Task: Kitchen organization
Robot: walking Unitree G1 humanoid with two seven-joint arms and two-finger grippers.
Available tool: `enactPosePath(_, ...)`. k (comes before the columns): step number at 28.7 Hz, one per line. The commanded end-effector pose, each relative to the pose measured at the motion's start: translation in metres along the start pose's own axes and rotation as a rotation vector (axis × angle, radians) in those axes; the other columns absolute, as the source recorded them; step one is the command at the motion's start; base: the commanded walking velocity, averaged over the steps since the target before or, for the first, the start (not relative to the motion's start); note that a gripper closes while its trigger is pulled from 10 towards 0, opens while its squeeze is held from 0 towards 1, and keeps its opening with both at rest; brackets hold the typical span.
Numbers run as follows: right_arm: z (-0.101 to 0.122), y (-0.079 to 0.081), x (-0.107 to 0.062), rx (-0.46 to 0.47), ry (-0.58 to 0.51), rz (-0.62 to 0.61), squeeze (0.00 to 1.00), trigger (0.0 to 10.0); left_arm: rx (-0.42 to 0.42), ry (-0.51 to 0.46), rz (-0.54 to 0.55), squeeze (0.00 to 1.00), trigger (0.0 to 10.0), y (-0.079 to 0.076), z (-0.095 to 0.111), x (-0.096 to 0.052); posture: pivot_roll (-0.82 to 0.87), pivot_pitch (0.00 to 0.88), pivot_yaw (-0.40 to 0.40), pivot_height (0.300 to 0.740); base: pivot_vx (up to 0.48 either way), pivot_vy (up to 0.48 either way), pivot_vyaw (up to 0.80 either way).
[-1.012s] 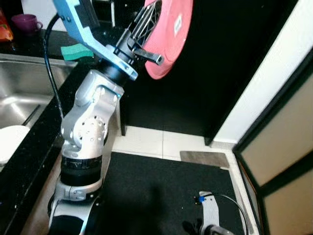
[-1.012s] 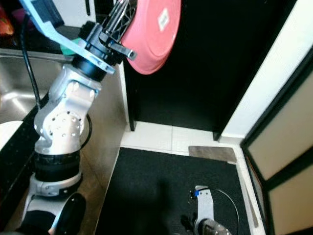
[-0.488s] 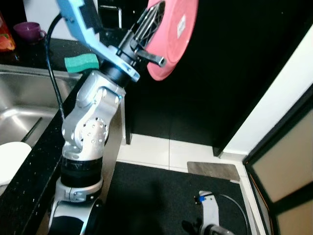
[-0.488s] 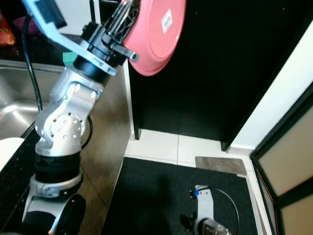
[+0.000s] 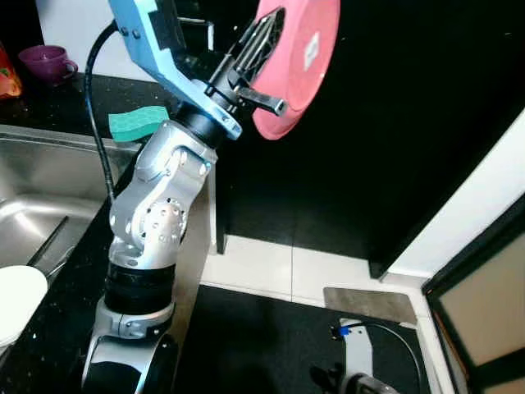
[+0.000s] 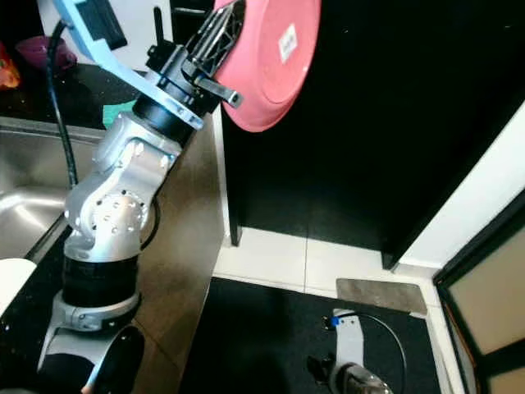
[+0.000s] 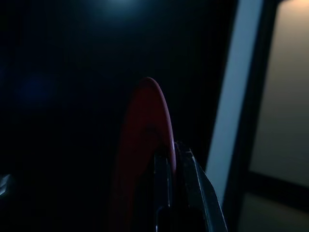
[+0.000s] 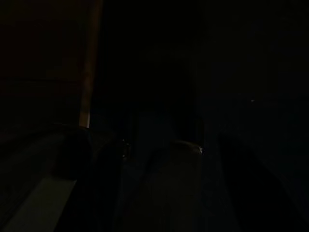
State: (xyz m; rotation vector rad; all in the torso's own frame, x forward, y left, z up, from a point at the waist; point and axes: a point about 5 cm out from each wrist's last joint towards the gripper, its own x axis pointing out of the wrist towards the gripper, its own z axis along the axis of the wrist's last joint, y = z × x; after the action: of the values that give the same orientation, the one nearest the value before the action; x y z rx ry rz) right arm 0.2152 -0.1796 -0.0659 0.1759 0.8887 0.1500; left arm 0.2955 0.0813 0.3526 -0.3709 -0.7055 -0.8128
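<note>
- The black speckled stone countertop (image 5: pixel 61 271) runs along the robot's left, with the stainless steel sink basin (image 5: pixel 37 193) sunk into it.
- A black floor mat (image 6: pixel 262 328) lies below on pale tiles, in front of a dark open recess.
- The silver left arm (image 5: pixel 152 222) rises from beside the counter edge, raised high.
- The round pink plastic plate (image 5: pixel 299 61) is held up on edge in front of the dark recess, well above the floor, a white label on its underside.
- The left gripper (image 5: pixel 261 51) pinches the plate's rim between its narrow-set black fingers (image 7: pixel 190 193).
- A round white plate (image 5: pixel 18 300) sits at the near end of the sink area.
- A green rectangular sponge (image 5: pixel 135 121) lies on the counter behind the sink.
- A small purple cup (image 5: pixel 47 61) stands at the counter's far end.
- The right gripper hangs low in darkness; its fingers cannot be made out.
</note>
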Motion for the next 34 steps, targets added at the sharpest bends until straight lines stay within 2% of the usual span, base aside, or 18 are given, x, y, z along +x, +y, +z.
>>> enactPosePath(1,-0.0052,-0.0052,-0.0026,0.006,0.008,-0.008,0.00,10.0,0.008,0.028,-0.043,0.00,10.0,-0.0061,-0.0041,-0.0006,0.03,0.081,-0.012,0.740,0.000,-0.409,0.00)
enactPosePath(7,-0.0049,-0.0049,-0.0026,0.012,0.003,-0.004,0.00,10.0,0.012,0.039,-0.020,0.00,10.0,-0.0038,-0.0074,-0.0009,0.03,0.080,-0.012,0.740,0.000,-0.409,0.00)
enactPosePath(20,-0.0044,-0.0048,-0.0027,0.000,0.000,0.004,0.00,10.0,0.002,0.023,-0.005,0.00,10.0,-0.0025,-0.0061,-0.0005,0.03,0.078,-0.014,0.740,0.000,0.000,0.00)
enactPosePath(28,-0.0049,-0.0045,-0.0031,-0.009,-0.002,0.023,0.00,10.0,0.020,0.036,0.007,0.00,10.0,-0.0007,-0.0076,-0.0025,0.03,0.066,-0.014,0.740,0.000,0.000,0.76)
enactPosePath(31,-0.0054,-0.0051,-0.0034,-0.014,-0.003,0.019,0.00,10.0,0.054,0.055,-0.001,0.00,10.0,-0.0009,-0.0092,-0.0035,0.04,0.060,-0.013,0.740,0.000,0.000,0.79)
enactPosePath(34,-0.0061,-0.0055,-0.0037,-0.011,-0.004,0.017,0.00,10.0,0.127,0.087,-0.014,0.00,10.0,-0.0019,-0.0108,-0.0030,0.04,0.057,-0.013,0.740,0.000,0.000,0.79)
